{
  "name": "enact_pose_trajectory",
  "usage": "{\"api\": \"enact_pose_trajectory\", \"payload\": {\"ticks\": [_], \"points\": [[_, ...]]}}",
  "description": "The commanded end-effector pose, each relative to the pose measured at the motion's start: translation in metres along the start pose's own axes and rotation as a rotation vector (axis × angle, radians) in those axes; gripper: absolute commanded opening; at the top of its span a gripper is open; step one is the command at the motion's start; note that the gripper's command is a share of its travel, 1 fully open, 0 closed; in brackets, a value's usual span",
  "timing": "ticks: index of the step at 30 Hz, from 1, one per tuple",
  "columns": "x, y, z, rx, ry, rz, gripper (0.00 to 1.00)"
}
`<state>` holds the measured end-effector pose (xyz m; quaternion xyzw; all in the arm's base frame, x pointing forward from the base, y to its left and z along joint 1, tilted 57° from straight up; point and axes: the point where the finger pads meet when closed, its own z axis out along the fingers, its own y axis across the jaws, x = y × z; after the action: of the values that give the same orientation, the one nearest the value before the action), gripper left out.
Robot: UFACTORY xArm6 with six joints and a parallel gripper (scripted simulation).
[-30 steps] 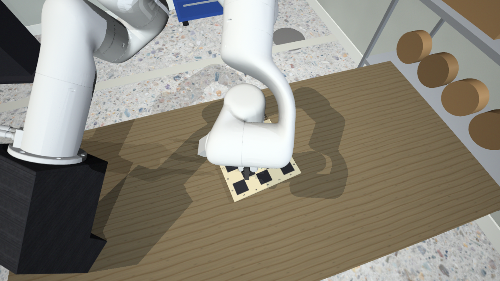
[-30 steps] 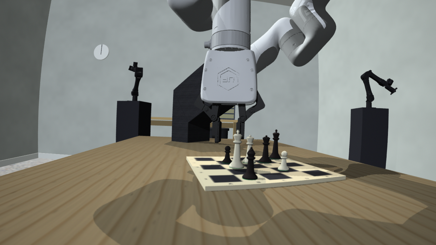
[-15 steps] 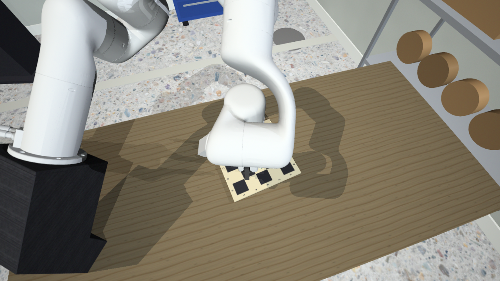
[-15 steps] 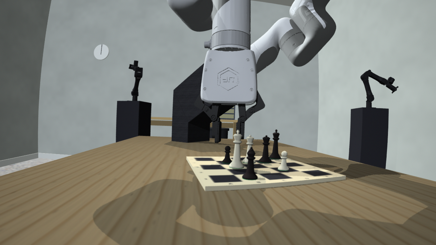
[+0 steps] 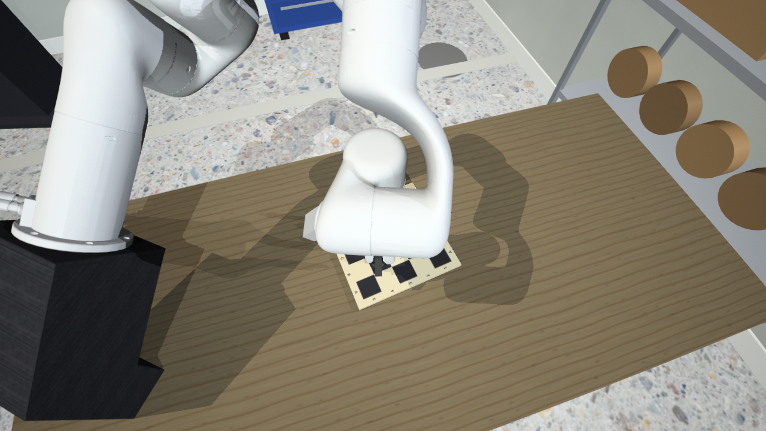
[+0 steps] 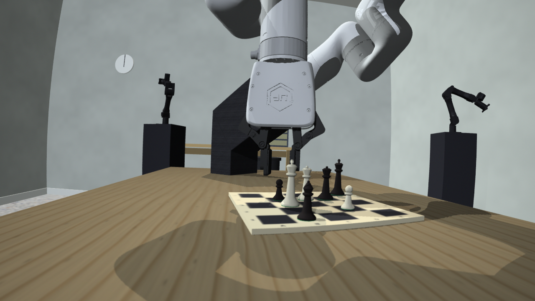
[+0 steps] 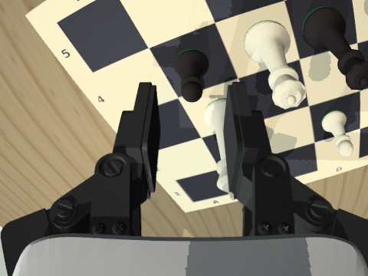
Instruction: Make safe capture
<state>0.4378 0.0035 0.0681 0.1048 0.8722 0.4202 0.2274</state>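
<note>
A small chessboard (image 5: 369,301) (image 6: 329,224) (image 7: 153,5) lies on the wooden table. On it stand a black pawn (image 6: 278,190) (image 7: 192,73), a tall white king (image 6: 290,184), a second white piece (image 6: 306,177) (image 7: 273,58), a white pawn (image 6: 347,197) (image 7: 339,130), and three taller black pieces (image 6: 306,201) (image 6: 325,183) (image 6: 337,177). All stand upright. My gripper (image 5: 378,263) (image 6: 281,164) (image 7: 192,106) hangs above the board near the black pawn, its fingers partly apart with nothing between them. The white king (image 7: 217,123) is partly hidden behind the right finger in the wrist view.
The arm's black pedestal (image 5: 69,321) stands at the table's left end. A metal shelf with brown cylinders (image 5: 701,147) runs along the right side. The arm's elbow hides most of the board in the top view.
</note>
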Motion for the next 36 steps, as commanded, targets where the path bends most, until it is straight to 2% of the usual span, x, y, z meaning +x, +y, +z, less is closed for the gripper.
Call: {"api": "enact_pose_trajectory", "payload": {"ticks": [1, 14, 36], "points": [[-0.001, 0.0, -0.001, 0.0, -0.002, 0.0, 0.34], [-0.001, 0.0, 0.001, 0.0, -0.002, 0.0, 0.34], [-0.001, 0.0, 0.031, 0.0, -0.002, 0.0, 0.34]]}}
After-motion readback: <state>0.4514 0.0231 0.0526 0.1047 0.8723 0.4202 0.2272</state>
